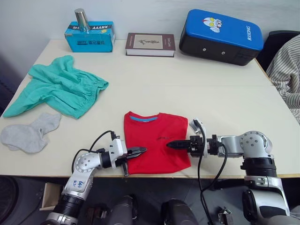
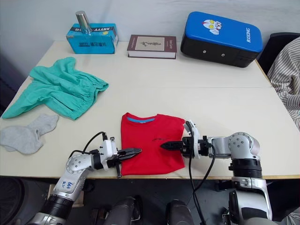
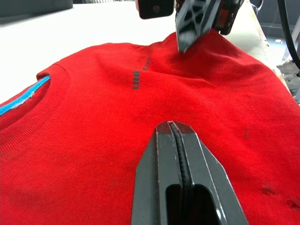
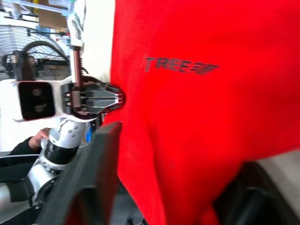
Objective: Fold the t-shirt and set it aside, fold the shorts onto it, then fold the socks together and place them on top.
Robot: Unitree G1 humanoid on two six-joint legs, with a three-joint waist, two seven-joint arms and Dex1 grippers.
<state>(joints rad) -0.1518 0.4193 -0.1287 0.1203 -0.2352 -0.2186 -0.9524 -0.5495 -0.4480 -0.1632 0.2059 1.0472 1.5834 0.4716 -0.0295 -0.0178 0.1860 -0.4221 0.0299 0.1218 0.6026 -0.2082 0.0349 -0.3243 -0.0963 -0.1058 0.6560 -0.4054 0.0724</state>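
Note:
The red t-shirt (image 1: 154,140) lies folded into a neat rectangle at the table's front edge, collar away from me. My left gripper (image 1: 140,151) is shut and empty, its tips (image 3: 174,125) just over the shirt's left side. My right gripper (image 1: 169,144) reaches in from the shirt's right edge; in the right wrist view its fingers (image 4: 101,164) stand apart with red cloth between them. The teal shorts (image 1: 61,89) lie crumpled at the left. The grey socks (image 1: 30,133) lie flat in front of the shorts, near the left front corner.
Along the table's far edge stand a blue box (image 1: 91,37) with a metal can (image 1: 82,19) on it, a brown book (image 1: 150,44) and a blue padded case (image 1: 220,35). Striped cloth (image 1: 288,75) hangs past the right edge. Bare tabletop (image 1: 187,89) lies behind the t-shirt.

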